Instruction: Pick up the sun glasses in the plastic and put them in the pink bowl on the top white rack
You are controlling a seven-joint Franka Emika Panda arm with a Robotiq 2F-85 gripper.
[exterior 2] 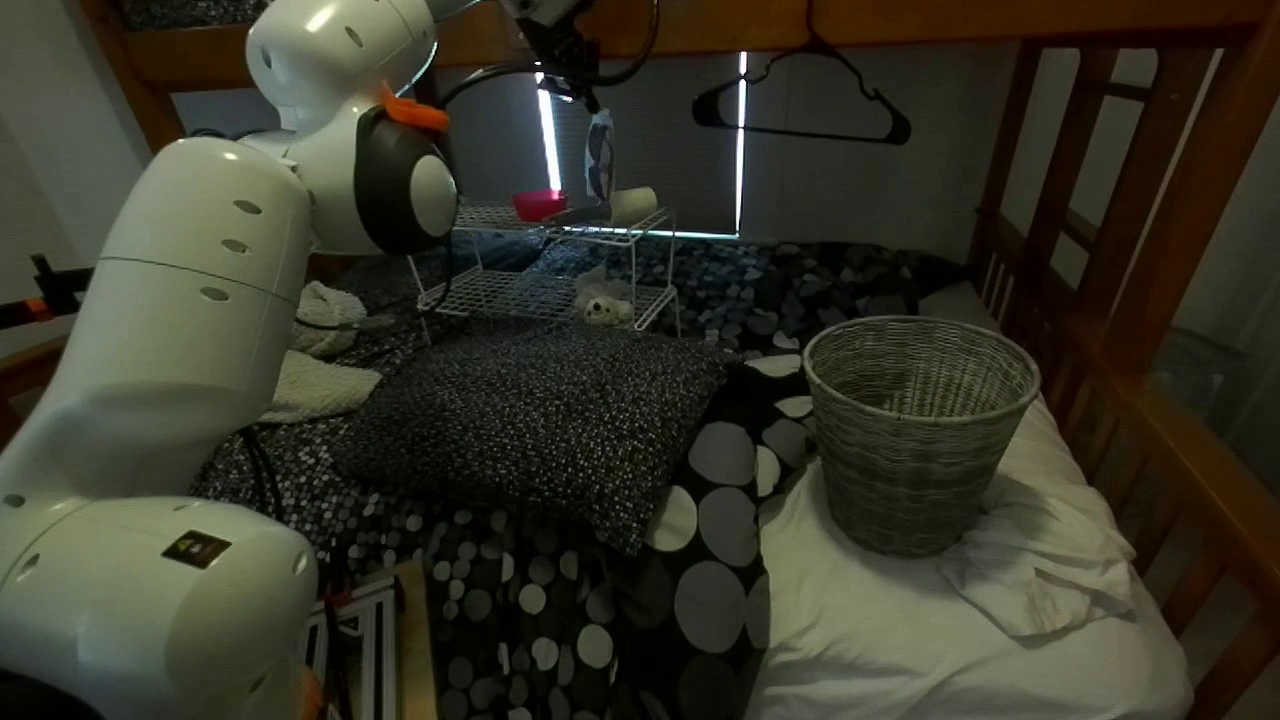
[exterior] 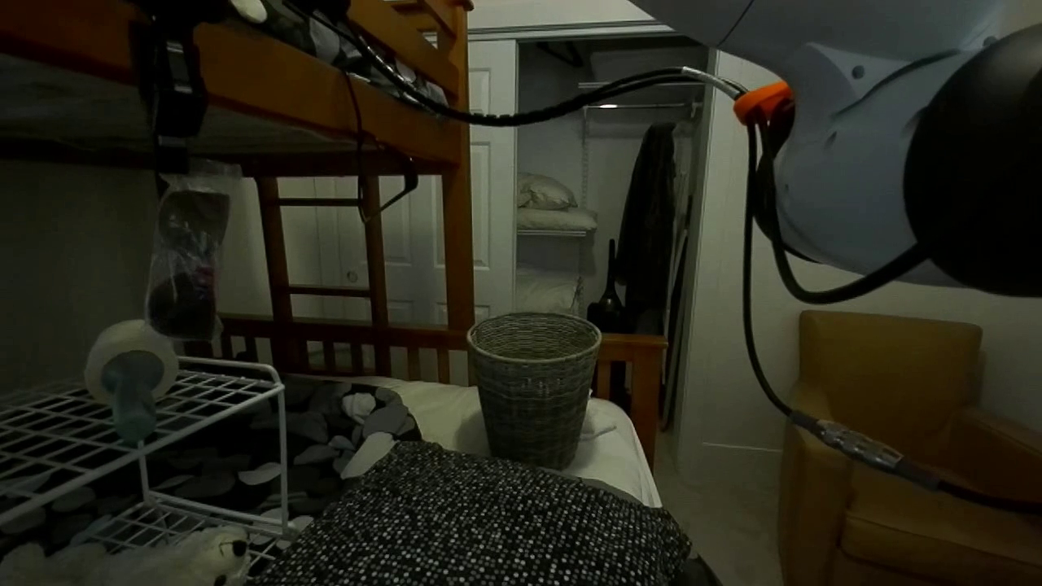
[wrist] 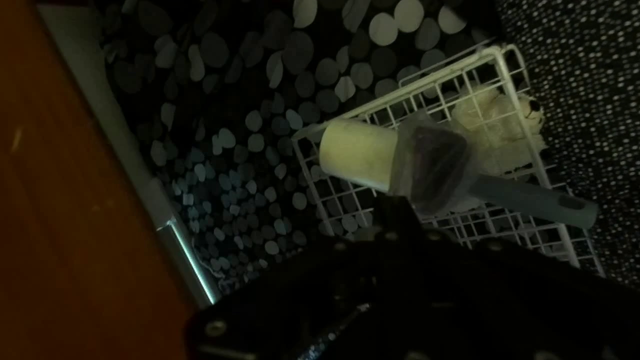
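Gripper [exterior: 171,159]: closed on the upper end of the sun glasses [exterior: 181,305] in clear plastic [exterior: 193,256], the pair hanging lengthwise, slightly tilted, in an exterior view. White rack [exterior: 213,422], wire, two tiers. Upper tier: one roller [exterior: 122,338], white, with grey-green handle [exterior: 134,415], near the lower end of the sun glasses; contact between them cannot be told. Lower tier: one plush toy [exterior: 203,557], white. Beside the rack: one cushion [exterior: 480,521], black with pale dots. Beyond it: one woven basket [exterior: 533,407], grey, upright on the bed [exterior: 435,399]. One armchair [exterior: 891,374], tan.

In an exterior view: one pink bowl [exterior 2: 540,205], on the rack's upper tier, near the handle and apart from the sun glasses, which hang above that tier. One coat hanger [exterior 2: 800,131], black, before the wooden bunk frame [exterior 2: 950,25]. One robot arm [exterior 2: 200,230], white.

Wrist view: gripper at the edge of the plastic; sun glasses a dark shape within, overlapping the roller in sight; handle reaching past the rack's edge; plush toy visible through the bars.
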